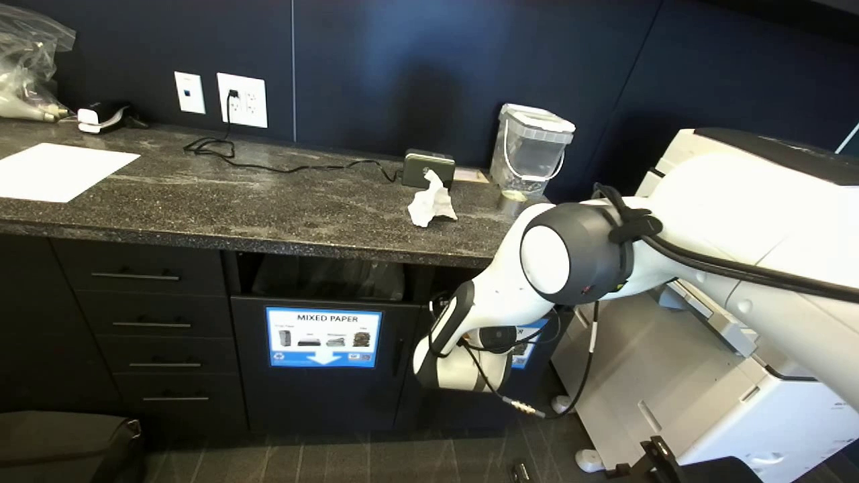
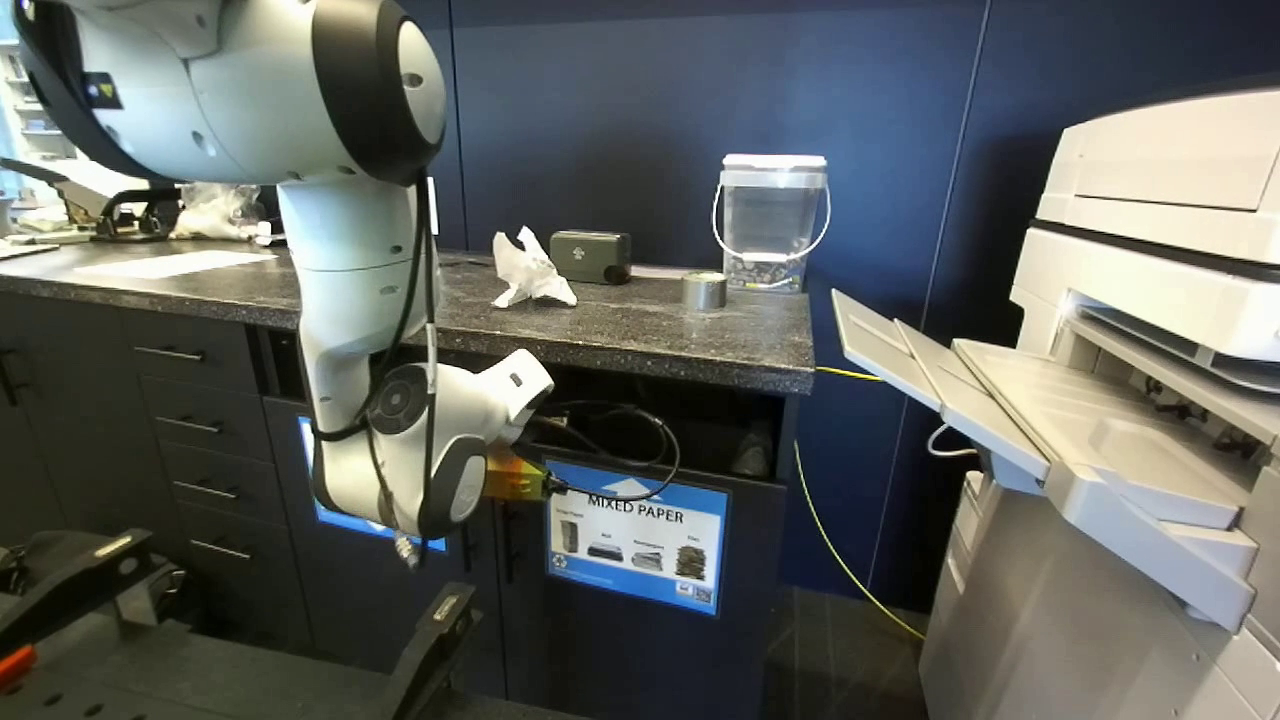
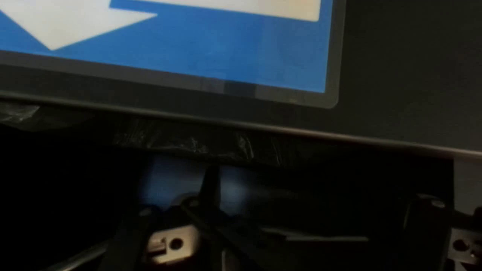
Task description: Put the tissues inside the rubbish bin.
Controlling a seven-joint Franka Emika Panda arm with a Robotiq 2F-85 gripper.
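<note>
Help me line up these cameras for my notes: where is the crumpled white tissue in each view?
In an exterior view: tissue near the centre, slightly high, in front of a small dark box.
In an exterior view: tissue left of centre, above mid-height, beside that box's left end.
Wrist view: not in it.
Shared landmark: the blue sign, cropped in the wrist view.

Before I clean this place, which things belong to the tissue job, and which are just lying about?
For the job:
tissue
rubbish bin, probably the one nearest the printer

Just lying about:
tape
bucket
sheet of paper
plastic bag
</note>
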